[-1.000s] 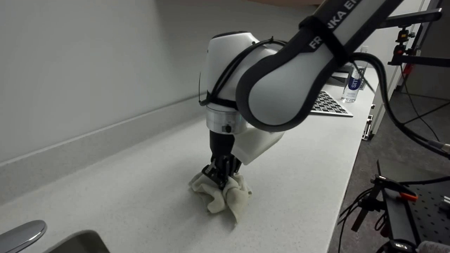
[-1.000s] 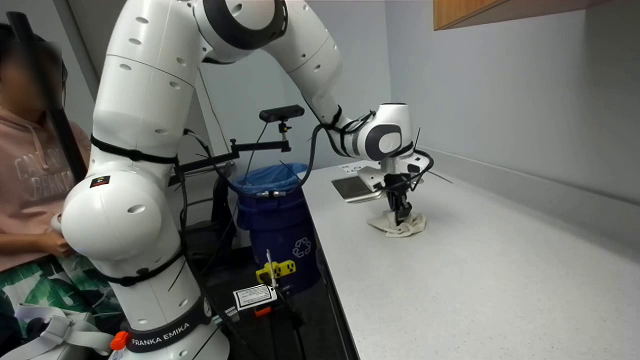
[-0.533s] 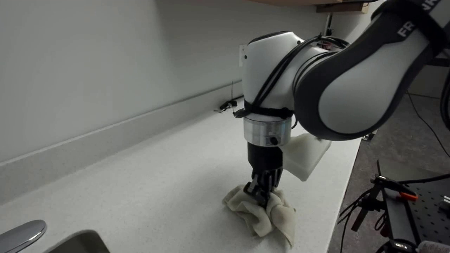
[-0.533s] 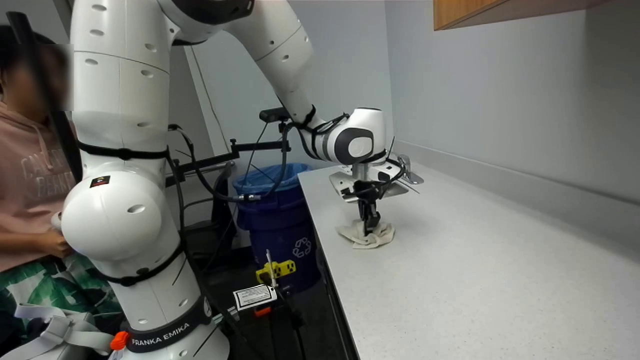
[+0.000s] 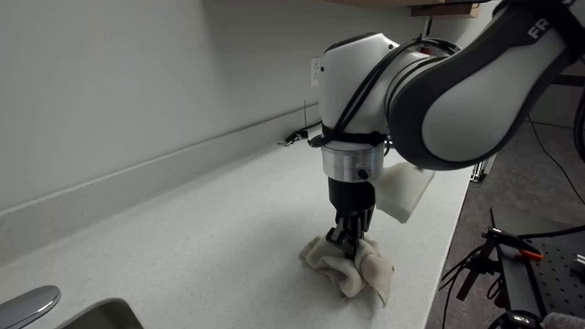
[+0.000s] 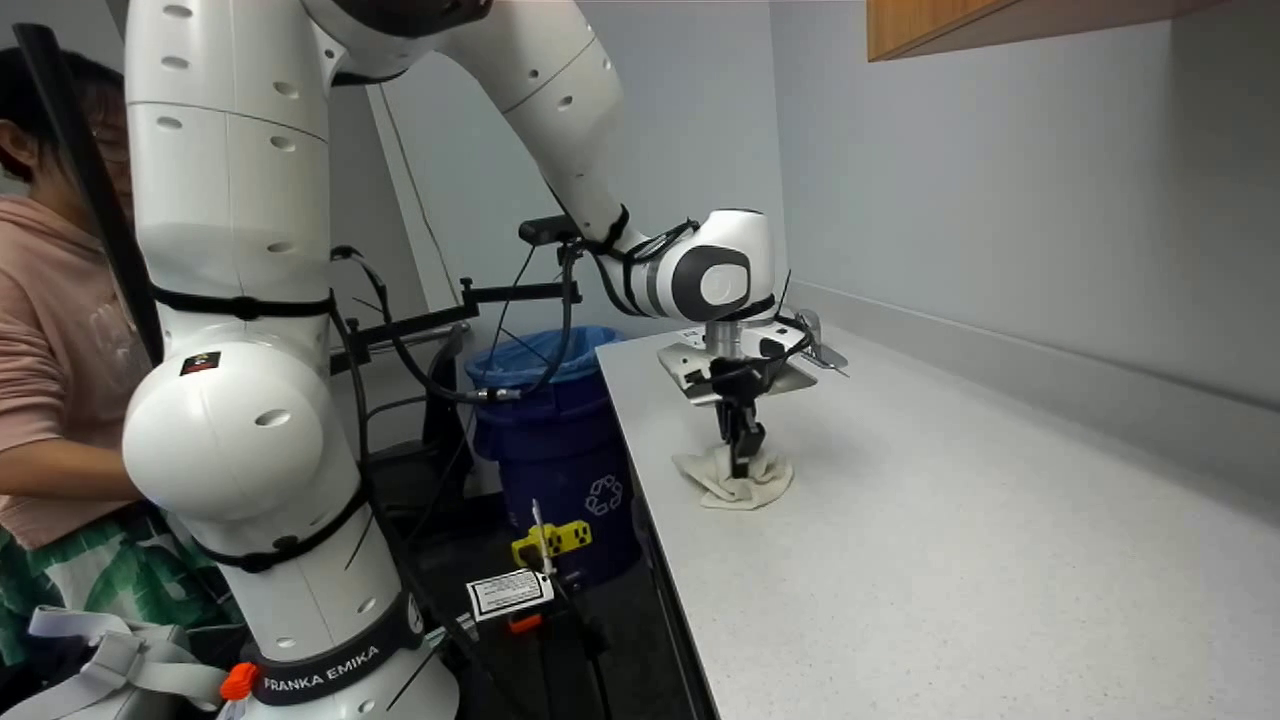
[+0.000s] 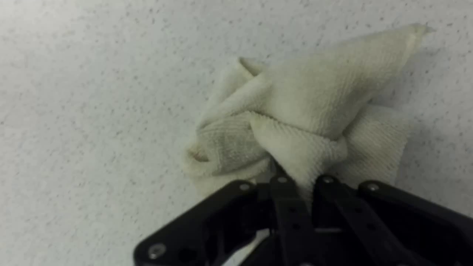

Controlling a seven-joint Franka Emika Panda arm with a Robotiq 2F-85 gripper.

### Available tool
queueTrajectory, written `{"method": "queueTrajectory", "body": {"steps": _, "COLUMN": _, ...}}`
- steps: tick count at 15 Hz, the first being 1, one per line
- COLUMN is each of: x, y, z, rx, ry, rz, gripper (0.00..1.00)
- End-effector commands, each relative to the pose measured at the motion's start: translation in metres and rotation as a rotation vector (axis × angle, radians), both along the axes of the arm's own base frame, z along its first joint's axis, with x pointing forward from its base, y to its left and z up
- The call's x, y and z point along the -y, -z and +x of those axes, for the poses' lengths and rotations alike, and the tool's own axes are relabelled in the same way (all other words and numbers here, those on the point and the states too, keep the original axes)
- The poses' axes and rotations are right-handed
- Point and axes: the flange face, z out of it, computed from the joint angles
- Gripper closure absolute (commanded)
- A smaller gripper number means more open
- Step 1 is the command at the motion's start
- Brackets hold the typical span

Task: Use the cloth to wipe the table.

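The off-white cloth [image 5: 375, 272] lies bunched on the white speckled table [image 5: 205, 237], near its open edge. It also shows in an exterior view [image 6: 765, 487] and in the wrist view [image 7: 314, 92]. My black gripper [image 5: 351, 249] points straight down into the middle of the cloth. In the wrist view my gripper [image 7: 305, 184] has its fingers closed on a fold of the cloth, and the cloth spreads out around them. The fingertips are hidden in the folds. The cloth's lower parts rest on the table [image 6: 950, 570].
A metal faucet part [image 5: 32, 304] and a sink rim [image 5: 109, 302] are at the table's near left. A wall with a low ledge [image 5: 137, 176] runs along the back. A black clamp [image 5: 297, 135] lies by it. A wooden cupboard [image 6: 1000, 25] hangs above. A blue bin [image 6: 555, 440] stands beyond the edge.
My gripper and the cloth have slid across the table towards its open edge, mostly in the first half second, with only a small shift since. The grip on the cloth looks the same.
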Motion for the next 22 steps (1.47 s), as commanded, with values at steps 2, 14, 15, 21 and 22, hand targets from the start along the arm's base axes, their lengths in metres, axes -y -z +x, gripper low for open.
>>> {"method": "queueTrajectory", "body": {"steps": 2, "x": 0.022, "y": -0.033, "z": 0.070, "rx": 0.049, "ry": -0.018, "rz": -0.129, "gripper": 0.98}}
{"method": "queueTrajectory", "body": {"steps": 14, "x": -0.025, "y": -0.099, "z": 0.225, "rx": 0.329, "ry": 0.075, "rz": -0.105, "gripper": 0.98}}
{"method": "queueTrajectory", "body": {"steps": 15, "x": -0.027, "y": -0.090, "z": 0.232, "rx": 0.331, "ry": 0.082, "rz": -0.099, "gripper": 0.98}}
{"method": "queueTrajectory", "body": {"steps": 21, "x": -0.022, "y": -0.022, "z": 0.239, "rx": 0.253, "ry": 0.094, "rz": -0.079, "gripper": 0.98}}
{"method": "queueTrajectory", "body": {"steps": 22, "x": -0.021, "y": -0.011, "z": 0.236, "rx": 0.230, "ry": 0.098, "rz": -0.075, "gripper": 0.98}}
